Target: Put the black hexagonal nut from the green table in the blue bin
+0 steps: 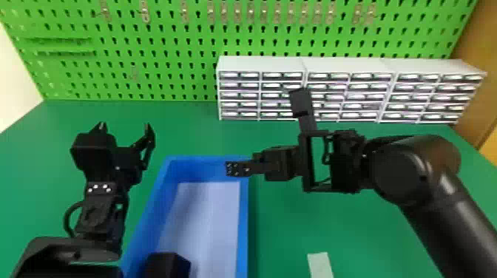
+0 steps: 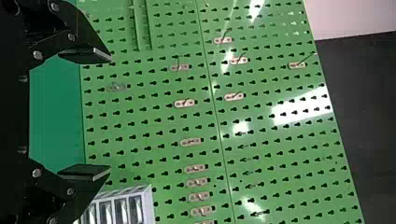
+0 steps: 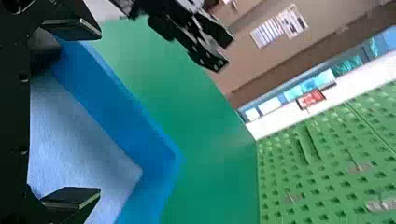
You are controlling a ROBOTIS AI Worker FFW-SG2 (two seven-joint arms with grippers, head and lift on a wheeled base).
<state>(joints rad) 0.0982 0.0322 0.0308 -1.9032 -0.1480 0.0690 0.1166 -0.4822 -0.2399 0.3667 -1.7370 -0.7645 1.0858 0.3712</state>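
In the head view, the left gripper (image 1: 125,125) hangs over the green table (image 1: 281,225), left of the blue bin (image 1: 243,221), its jaws spread and pointing toward the green pegboard (image 1: 177,40); the right gripper (image 1: 236,169) comes in from the right, its tips over the bin's far right corner; from this angle I cannot tell how its jaws stand. The bin has a pale floor; at the lower edge a black faceted shape (image 1: 168,265) overlaps the near part of the bin, cut off by that edge; I cannot tell whether it is the black hexagonal nut, so the nut's place stays uncertain. A small pale strip (image 1: 321,264) lies on the table to the right of the bin; white drawer cabinets (image 1: 259,64) stand along the back, at the foot of the pegboard.

In the left wrist view, the left gripper (image 2: 109,114) has its two fingers wide apart; the pegboard, with small metal hooks (image 2: 184,103) on it, and a piece of the table show between them.

In the right wrist view, the right gripper (image 3: 95,112) has its jaws wide apart, the bin's wall and pale floor showing between them; a blurred dark shape (image 3: 44,51) is at the bin, near one finger; the left gripper shows farther off, above the table.
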